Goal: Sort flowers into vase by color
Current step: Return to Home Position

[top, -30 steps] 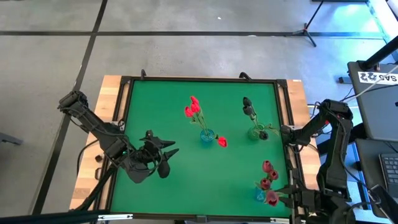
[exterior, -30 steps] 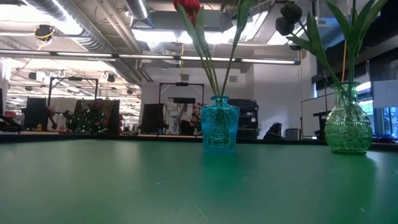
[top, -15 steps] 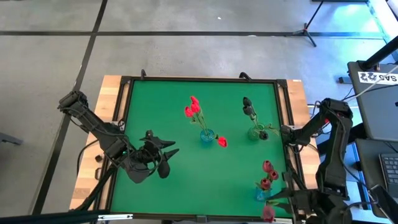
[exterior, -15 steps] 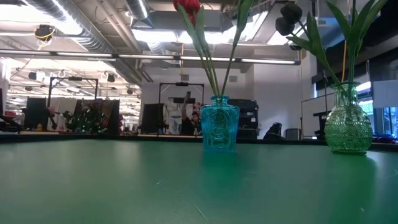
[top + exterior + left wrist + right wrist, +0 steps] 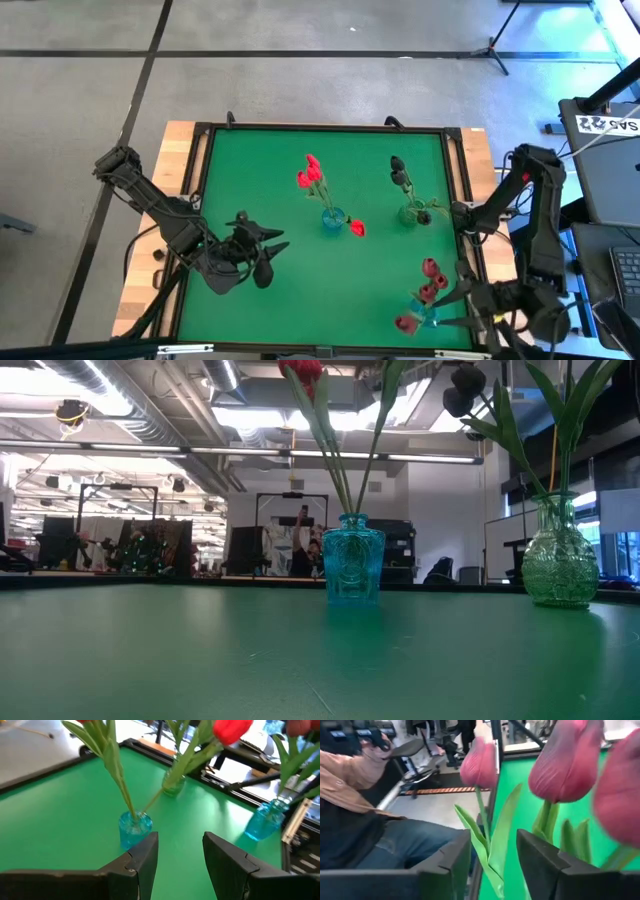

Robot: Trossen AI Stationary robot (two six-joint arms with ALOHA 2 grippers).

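Seen from above, red flowers (image 5: 310,175) stand in the middle blue vase (image 5: 332,219), dark flowers (image 5: 398,172) in the green vase (image 5: 413,212) and pink flowers (image 5: 430,270) in the lower-right blue vase (image 5: 424,315), which the low view misses. The left tool (image 5: 180,836) hangs over the bench (image 5: 260,160) at lower left, fingers apart and empty. The right tool (image 5: 492,834) is spread, with a leaf in the gap; its view alone shows a seated person (image 5: 365,820).
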